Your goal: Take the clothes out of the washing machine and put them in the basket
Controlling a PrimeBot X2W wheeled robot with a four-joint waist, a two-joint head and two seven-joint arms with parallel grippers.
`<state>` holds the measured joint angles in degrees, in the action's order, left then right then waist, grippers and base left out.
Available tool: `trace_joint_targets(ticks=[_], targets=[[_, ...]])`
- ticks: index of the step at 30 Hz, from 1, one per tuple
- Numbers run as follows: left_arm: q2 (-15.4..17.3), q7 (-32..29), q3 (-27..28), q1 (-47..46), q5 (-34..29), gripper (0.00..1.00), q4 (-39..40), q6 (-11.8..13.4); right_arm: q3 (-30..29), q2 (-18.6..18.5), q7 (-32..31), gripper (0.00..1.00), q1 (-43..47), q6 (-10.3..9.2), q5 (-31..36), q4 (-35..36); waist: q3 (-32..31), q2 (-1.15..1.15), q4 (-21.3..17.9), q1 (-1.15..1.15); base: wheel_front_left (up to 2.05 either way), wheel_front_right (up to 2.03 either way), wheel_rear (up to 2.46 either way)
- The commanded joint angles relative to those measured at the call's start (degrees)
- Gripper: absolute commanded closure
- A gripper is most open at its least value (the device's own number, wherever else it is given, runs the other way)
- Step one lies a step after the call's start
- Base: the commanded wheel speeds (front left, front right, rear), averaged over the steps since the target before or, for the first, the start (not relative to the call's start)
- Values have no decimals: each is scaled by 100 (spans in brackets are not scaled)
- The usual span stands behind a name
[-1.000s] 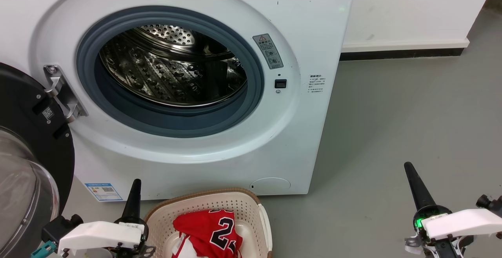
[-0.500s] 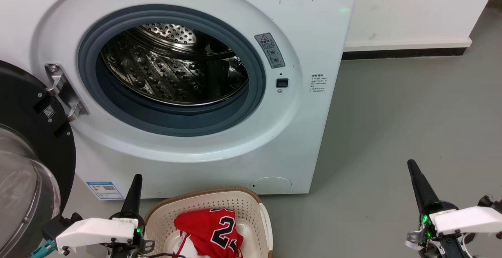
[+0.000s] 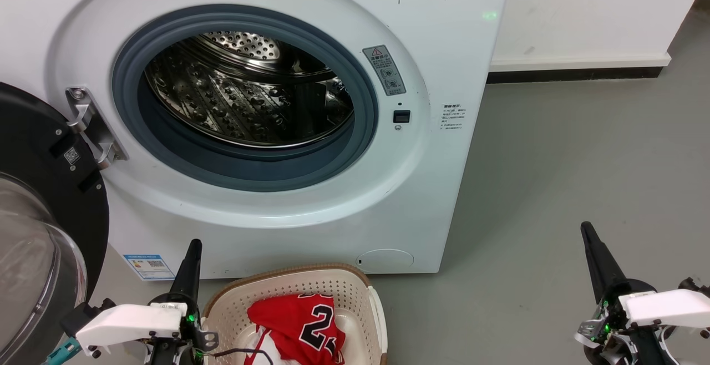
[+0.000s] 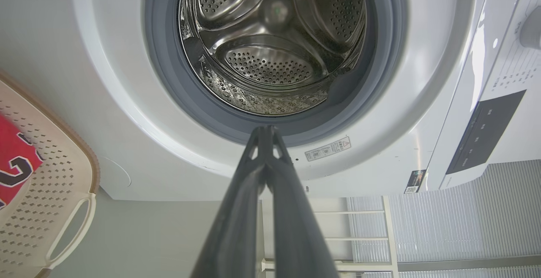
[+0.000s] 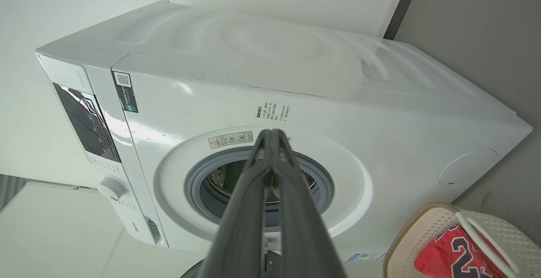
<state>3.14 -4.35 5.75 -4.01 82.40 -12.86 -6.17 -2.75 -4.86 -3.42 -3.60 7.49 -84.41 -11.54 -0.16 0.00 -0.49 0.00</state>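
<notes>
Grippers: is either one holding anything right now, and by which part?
Nothing is held. The left gripper and right gripper are both shut and empty; the red jersey lies in the basket.

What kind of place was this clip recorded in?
Probably a laundry or utility room: a white front-loading washing machine, door open, a plastic basket holding red clothes, and a grey floor.

Just a plain grey floor point(image 3: 582, 160) running up to a white wall point(image 3: 582, 4), with a black skirting strip point(image 3: 571, 75) along the bottom. The left wrist view catches a white rack point(image 4: 351, 227) against ribbed grey panelling point(image 4: 465, 219).
</notes>
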Motion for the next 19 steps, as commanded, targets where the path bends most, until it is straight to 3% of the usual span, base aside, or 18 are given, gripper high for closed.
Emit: trace_joint_targets(ticks=[1,19], targets=[[-2,-41,22,-129,151,100,-11,-47,-23,-1,-24,100,-148,0,-167,-33,3,0,5,0,0,0,0],[-28,-212,88,-240,904,100,-118,-138,-129,25,-108,100,-267,0,-909,-226,29,0,42,0,0,0,0]])
